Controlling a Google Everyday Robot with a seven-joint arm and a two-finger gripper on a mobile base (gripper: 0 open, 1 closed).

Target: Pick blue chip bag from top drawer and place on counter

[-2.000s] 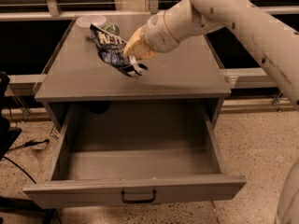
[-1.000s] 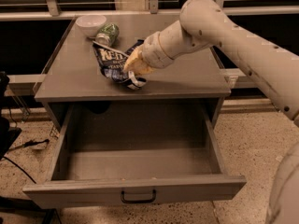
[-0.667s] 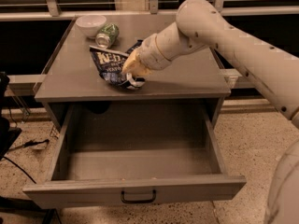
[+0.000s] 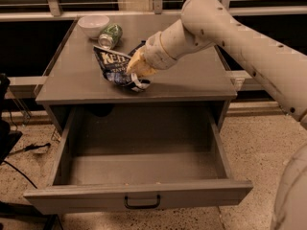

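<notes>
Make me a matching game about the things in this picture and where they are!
Things: 1 blue chip bag; 2 white bowl; 3 green can; 4 top drawer.
Places: A pulled open; B far left corner of the counter; C lying on its side beside the bowl; D on the counter, at the end effector.
Pairs: 1-D, 2-B, 3-C, 4-A.

The grey surface [image 4: 192, 80] carries three things, all on its left half. A white bowl [image 4: 93, 25] stands at the far left corner with a green can [image 4: 110, 35] lying on its side just beside it. A dark blue bag [image 4: 114, 66] lies crumpled near the front edge, the jaws down against its right side.
</notes>
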